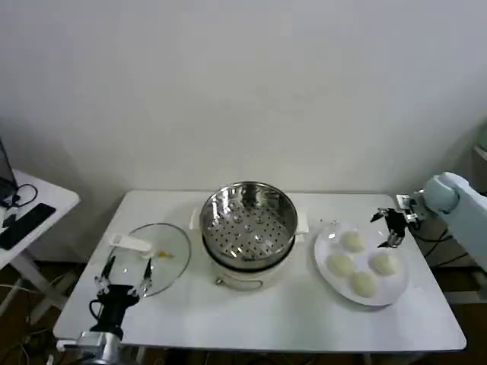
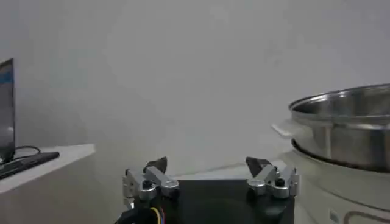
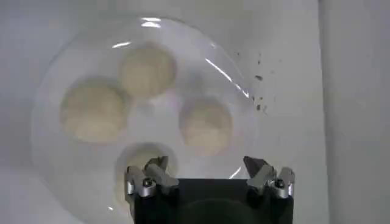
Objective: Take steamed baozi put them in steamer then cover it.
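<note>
Right wrist view looks straight down past the right gripper (image 3: 209, 176), whose jaws stand apart and hold nothing, onto the white plate (image 3: 55, 176) with the four steamed baozi (image 3: 206, 126). The bun closest to the fingertips lies partly under the black gripper body, toward one finger and not centred in the gap; the other three sit farther out on the plate. In the head view the right gripper (image 1: 393, 226) hangs over the far edge of the plate, just beside the bun nearest the wall (image 1: 352, 241), so I judge this arm is the nearer one for the first pick, and it must come down and centre on one bun. From the plate, the steamer (image 1: 249, 220) stands toward the robot's left, in the middle of the table, empty and uncovered. The left gripper (image 1: 125, 274) waits low at the near left side, fingers apart, touching nothing, near the glass cover (image 1: 169, 262), which lies flat on the table beside the steamer.
</note>
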`<state>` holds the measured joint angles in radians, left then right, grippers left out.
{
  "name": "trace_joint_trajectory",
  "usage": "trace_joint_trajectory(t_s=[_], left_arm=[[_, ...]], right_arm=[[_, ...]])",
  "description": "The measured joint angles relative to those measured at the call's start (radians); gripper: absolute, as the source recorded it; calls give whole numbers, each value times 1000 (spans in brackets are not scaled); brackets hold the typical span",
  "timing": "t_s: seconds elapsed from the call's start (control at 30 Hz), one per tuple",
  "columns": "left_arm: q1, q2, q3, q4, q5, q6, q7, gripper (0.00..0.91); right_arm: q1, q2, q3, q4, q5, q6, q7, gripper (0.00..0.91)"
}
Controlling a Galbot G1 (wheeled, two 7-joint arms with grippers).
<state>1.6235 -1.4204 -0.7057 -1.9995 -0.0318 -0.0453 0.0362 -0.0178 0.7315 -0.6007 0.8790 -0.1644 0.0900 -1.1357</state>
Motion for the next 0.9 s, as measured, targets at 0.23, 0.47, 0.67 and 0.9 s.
trace_joint_trajectory(t_s=[0.23, 0.47, 0.67, 0.9], left_arm=[[-1, 1, -7, 2, -1, 3, -1, 907], [2, 2, -11, 3, -1, 3, 1, 907], [6, 0, -12, 8, -1, -2, 1, 907], [9, -1, -14, 9, -1, -4, 0, 907]], right_arm=[[3, 80, -8, -79, -50, 17, 1, 907], [-11, 142, 4, -147, -101, 40, 11, 907], [-19, 180, 28, -192, -138, 53, 21, 907], [-28, 205, 43, -221, -157, 55, 21, 907]])
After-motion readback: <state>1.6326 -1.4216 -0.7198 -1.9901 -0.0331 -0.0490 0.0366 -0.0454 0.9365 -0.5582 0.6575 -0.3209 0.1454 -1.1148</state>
